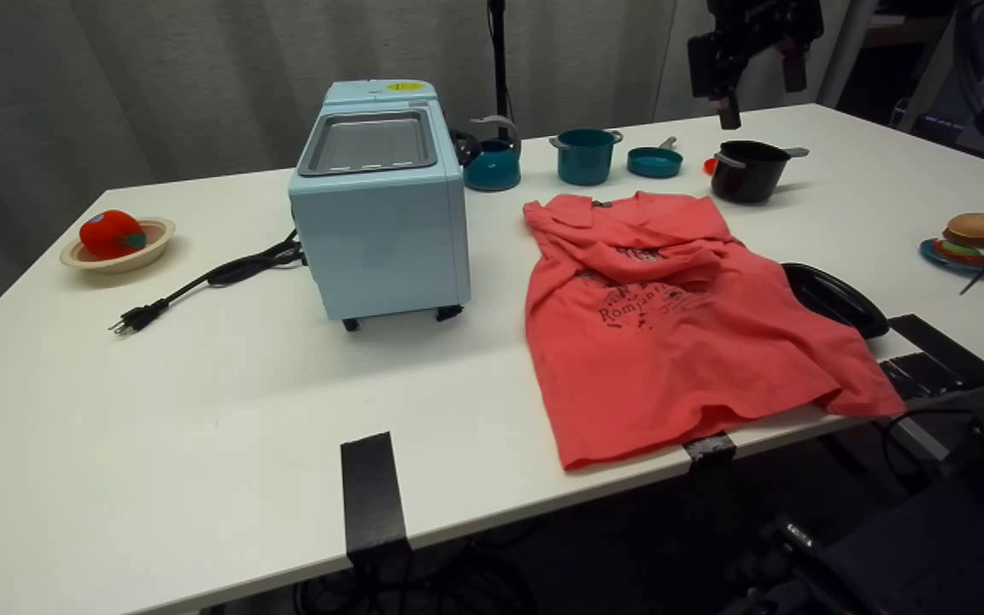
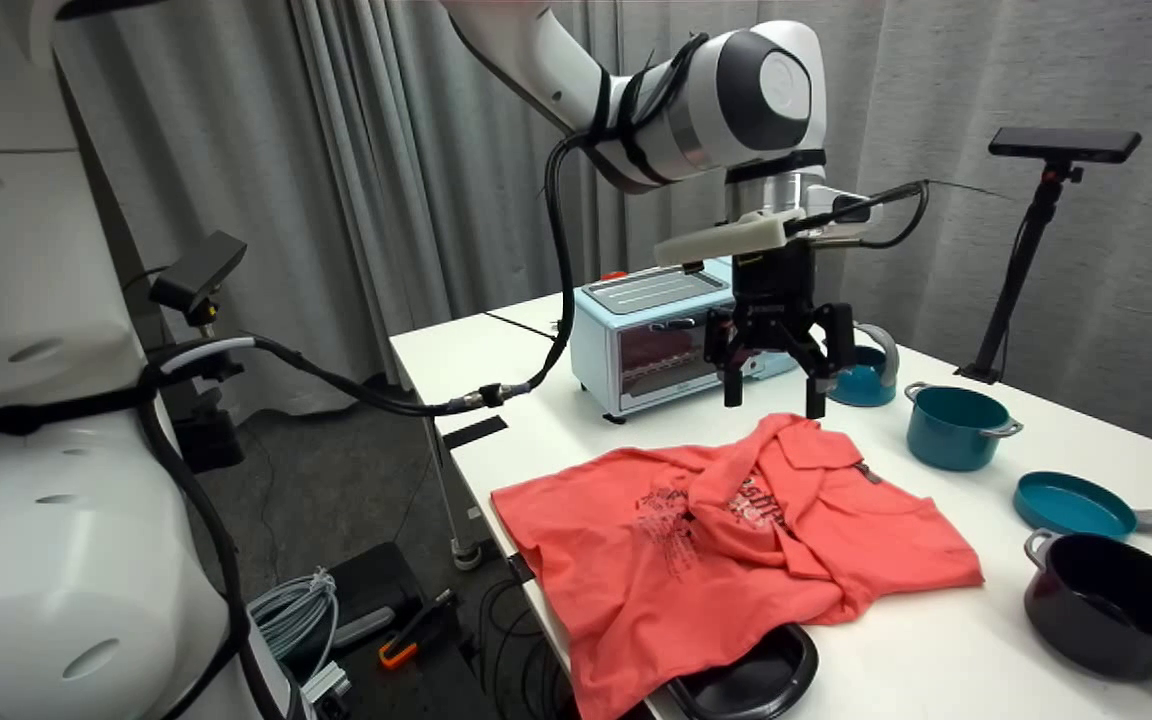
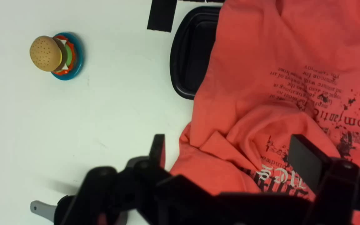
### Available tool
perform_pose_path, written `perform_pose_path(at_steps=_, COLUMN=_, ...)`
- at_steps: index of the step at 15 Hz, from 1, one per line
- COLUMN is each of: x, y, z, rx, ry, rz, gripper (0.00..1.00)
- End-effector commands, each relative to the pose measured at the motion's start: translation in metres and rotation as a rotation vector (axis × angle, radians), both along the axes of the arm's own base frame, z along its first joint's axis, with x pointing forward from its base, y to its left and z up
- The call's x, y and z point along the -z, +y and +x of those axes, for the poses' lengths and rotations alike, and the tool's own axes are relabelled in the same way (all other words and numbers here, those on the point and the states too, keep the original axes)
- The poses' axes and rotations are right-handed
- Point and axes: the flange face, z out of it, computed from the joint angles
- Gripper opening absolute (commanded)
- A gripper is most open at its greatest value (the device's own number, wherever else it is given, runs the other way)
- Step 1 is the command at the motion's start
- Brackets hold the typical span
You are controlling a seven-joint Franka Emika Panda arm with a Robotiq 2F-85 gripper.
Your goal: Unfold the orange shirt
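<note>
- Shirt (image 1: 680, 359) on the bench (image 1: 227, 427), partly covering the tray (image 3: 197, 57); its lower body lies mostly spread.
- Remaining, it seems: chest folds and the bunched shoulders; perhaps over half done.
- Jaws wide apart, holding nothing, raised clear of the shirt.

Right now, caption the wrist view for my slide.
Open fingers frame part of the rumpled orange shirt, which partly covers a black tray; burger nearby.

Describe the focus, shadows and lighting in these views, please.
In the wrist view, the tool looks blurred, the orange shirt sharper, and a soft shadow lies near the grey handle; in an exterior view, the tabletop is bright, the floor dark.
</note>
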Motion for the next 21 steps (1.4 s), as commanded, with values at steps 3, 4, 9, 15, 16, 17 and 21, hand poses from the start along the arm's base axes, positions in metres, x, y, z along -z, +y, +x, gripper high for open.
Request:
perform_pose_path(at_steps=3, x=0.018, y=-0.014, z=0.042, rx=0.071, ry=-0.094, rz=0.104, gripper=1.0)
perform_pose_path(at_steps=4, x=0.026, y=-0.017, z=0.05, rx=0.083, ry=-0.105, rz=0.14, gripper=1.0)
perform_pose_path(at_steps=9, x=0.065, y=-0.016, z=0.079, rx=0.124, ry=-0.097, rz=0.255, gripper=1.0)
perform_pose_path(at_steps=15, x=0.102, y=-0.007, z=0.097, rx=0.135, ry=-0.04, rz=0.296, gripper=1.0)
perform_pose_path(at_steps=16, x=0.099, y=-0.007, z=0.085, rx=0.137, ry=-0.056, rz=0.26, gripper=1.0)
perform_pose_path(at_steps=17, x=0.104, y=-0.007, z=0.087, rx=0.137, ry=-0.053, rz=0.261, gripper=1.0)
perform_pose_path(at_steps=21, x=0.109, y=-0.007, z=0.093, rx=0.124, ry=-0.052, rz=0.253, gripper=1.0)
